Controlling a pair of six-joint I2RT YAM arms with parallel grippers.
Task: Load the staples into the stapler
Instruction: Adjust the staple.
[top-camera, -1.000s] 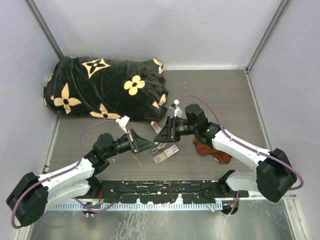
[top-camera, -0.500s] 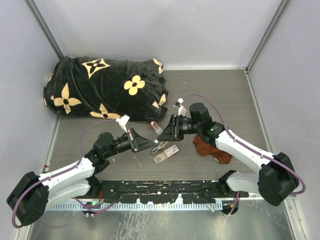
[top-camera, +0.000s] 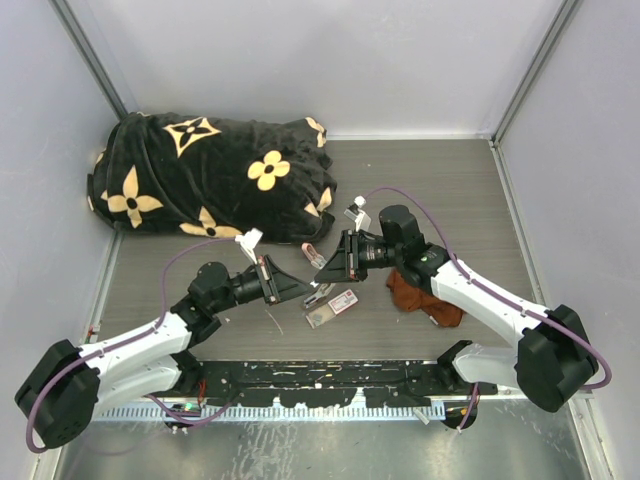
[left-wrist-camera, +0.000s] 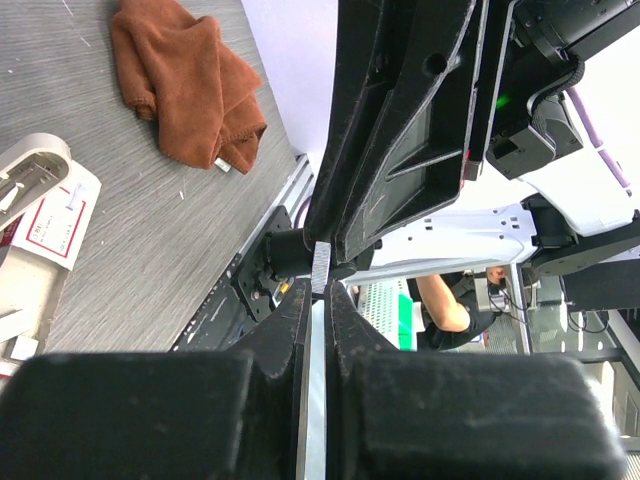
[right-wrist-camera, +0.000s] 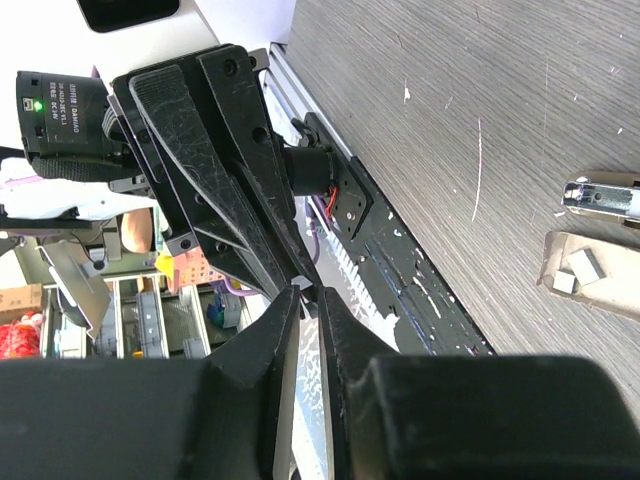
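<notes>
Though tiny, staples (left-wrist-camera: 320, 262) seemingly lengthwise along left end effector (left-wrist-camera: 318, 296), tip outward.

Top view: high, looking down from the near edge. Wrist views: close, rolled sideways, facing each other; all share the table (top-camera: 450, 190).

The brand "DAMIAO" can be read on the arm's motor label in the right wrist view. The box of staples (left-wrist-camera: 40, 245) on the tabletop (top-camera: 450, 190) carries a white label (left-wrist-camera: 57, 215) with a red border and a few lines of red print, but the print is too small and blurred to make out from the left wrist or from above. The black blanket (top-camera: 215, 175) bears yellow flower and four-pointed star emblems (top-camera: 268, 169), a repeated pattern with no letters visible.
</notes>
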